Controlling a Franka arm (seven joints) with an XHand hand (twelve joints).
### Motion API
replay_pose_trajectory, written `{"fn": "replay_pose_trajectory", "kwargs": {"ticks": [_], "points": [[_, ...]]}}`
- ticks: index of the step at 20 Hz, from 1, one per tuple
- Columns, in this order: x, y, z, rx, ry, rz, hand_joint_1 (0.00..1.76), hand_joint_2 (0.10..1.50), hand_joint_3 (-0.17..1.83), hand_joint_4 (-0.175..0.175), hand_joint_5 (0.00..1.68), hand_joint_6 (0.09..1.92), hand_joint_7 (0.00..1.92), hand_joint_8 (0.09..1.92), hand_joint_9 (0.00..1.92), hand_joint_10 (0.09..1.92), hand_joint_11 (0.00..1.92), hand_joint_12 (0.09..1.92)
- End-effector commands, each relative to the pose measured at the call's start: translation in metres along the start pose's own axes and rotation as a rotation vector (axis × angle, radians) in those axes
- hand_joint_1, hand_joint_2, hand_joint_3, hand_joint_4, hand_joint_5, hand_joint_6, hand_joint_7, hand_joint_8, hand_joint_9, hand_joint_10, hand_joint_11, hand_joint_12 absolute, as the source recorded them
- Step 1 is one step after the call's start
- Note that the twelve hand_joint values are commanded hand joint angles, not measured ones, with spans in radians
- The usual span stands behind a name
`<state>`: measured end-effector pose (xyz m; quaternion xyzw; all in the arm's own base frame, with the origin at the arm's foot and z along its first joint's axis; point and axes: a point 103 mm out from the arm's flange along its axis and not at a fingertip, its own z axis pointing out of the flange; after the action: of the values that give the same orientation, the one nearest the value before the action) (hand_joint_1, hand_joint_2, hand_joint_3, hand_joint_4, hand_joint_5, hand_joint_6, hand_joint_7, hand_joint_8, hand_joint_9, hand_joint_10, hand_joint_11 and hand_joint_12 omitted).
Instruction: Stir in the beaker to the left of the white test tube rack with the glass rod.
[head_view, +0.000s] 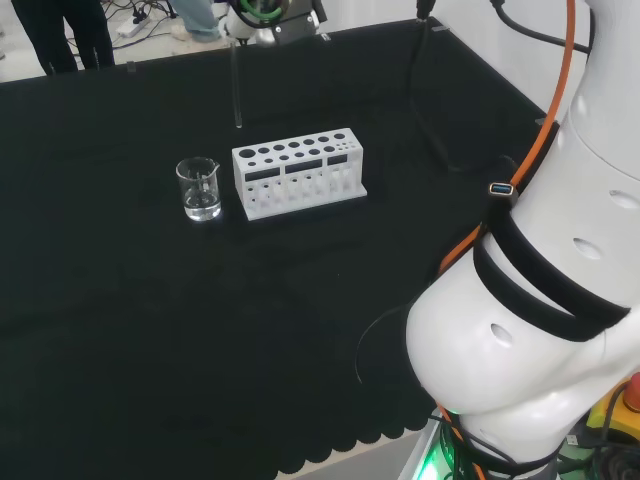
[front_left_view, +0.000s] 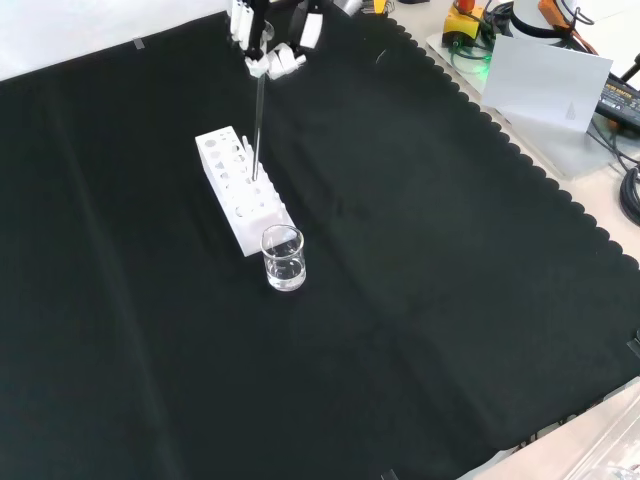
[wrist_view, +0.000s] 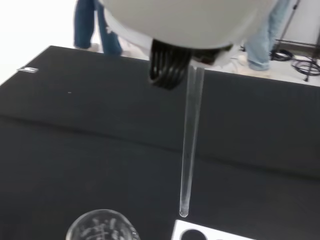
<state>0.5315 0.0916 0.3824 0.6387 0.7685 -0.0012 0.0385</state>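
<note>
The clear glass beaker (head_view: 200, 189) stands just left of the white test tube rack (head_view: 298, 172) in the head view, with a little clear liquid at its bottom. In the front view the beaker (front_left_view: 283, 258) sits at the rack's (front_left_view: 240, 190) near end. The hand (front_left_view: 270, 45) is high above the cloth, its fingers curled round the top of the glass rod (front_left_view: 258, 120). The rod (head_view: 237, 85) hangs nearly upright in the air, its tip beyond the rack's left end. From the wrist, the rod (wrist_view: 190, 145) ends above the rack's corner (wrist_view: 210, 234), apart from the beaker's rim (wrist_view: 102, 227).
The arm's white links (head_view: 540, 290) take up the head view's right side, with an orange cable (head_view: 545, 130) along them. The cloth's scalloped edge (front_left_view: 540, 190) runs down the front view's right, with a grey sheet (front_left_view: 545, 80) and devices beyond it. Black cables (head_view: 430, 110) lie behind the rack.
</note>
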Motion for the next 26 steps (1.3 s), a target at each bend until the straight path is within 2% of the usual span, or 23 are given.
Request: {"fn": "replay_pose_trajectory", "kwargs": {"ticks": [1,8,18,26], "points": [[0.029,0.000,0.009,-0.006,-0.006,-0.076,1.34,0.49,0.92,-0.175,1.33,0.47,1.39,0.83,1.75,0.68,1.72,0.66],[0.047,0.007,0.019,-0.009,0.012,-0.120,1.34,0.49,0.92,-0.175,1.33,0.47,1.39,0.83,1.75,0.68,1.72,0.66],[0.061,0.010,0.034,0.003,0.028,-0.128,1.34,0.49,0.92,-0.175,1.33,0.47,1.39,0.83,1.75,0.68,1.72,0.67],[0.059,0.022,0.058,0.024,0.037,-0.120,1.34,0.49,0.92,-0.175,1.33,0.47,1.39,0.83,1.75,0.68,1.72,0.67]]}}
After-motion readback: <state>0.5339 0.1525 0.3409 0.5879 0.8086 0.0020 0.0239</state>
